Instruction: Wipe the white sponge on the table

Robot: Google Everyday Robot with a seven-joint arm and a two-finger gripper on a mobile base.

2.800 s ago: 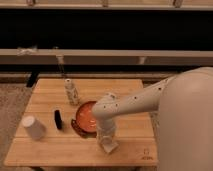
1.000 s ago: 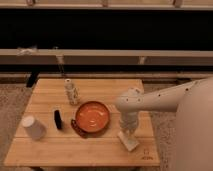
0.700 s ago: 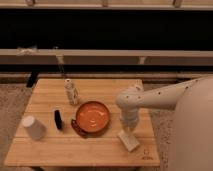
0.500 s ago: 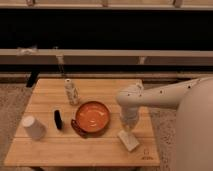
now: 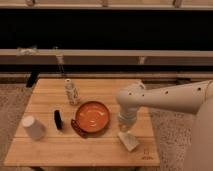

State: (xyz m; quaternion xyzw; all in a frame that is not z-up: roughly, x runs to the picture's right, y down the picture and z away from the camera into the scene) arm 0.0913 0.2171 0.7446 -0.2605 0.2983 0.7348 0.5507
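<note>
My tool [image 5: 126, 131], right of the round orange bowl [image 5: 92, 116], hovers above the small flat off-white sponge [image 5: 131, 143] on the light-brown plank bench [image 5: 45, 95]; the sponge is not clamped.

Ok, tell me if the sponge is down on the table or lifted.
Down: the white sponge lies flat on the table by its near edge, the gripper above it.
</note>
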